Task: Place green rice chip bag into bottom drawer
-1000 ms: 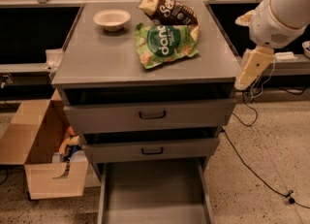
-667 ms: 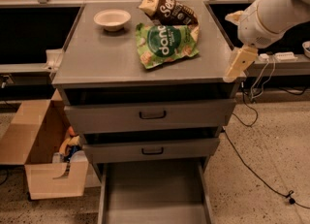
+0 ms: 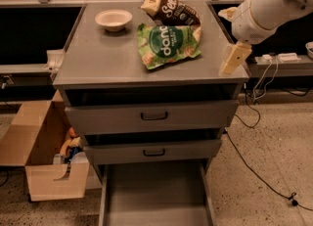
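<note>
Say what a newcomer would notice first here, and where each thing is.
The bright green chip bag lies on the grey cabinet top, beside a dark brown bag and a white bowl. Below, the bottom drawer stands pulled out, and the pale tool hangs at the top's right edge.

The green rice chip bag (image 3: 168, 45) is light green with a dark green round patch and white lettering. The bottom drawer (image 3: 154, 195) is plain grey. At three o'clock from the bag, the gripper (image 3: 232, 59) seems cream.
</note>
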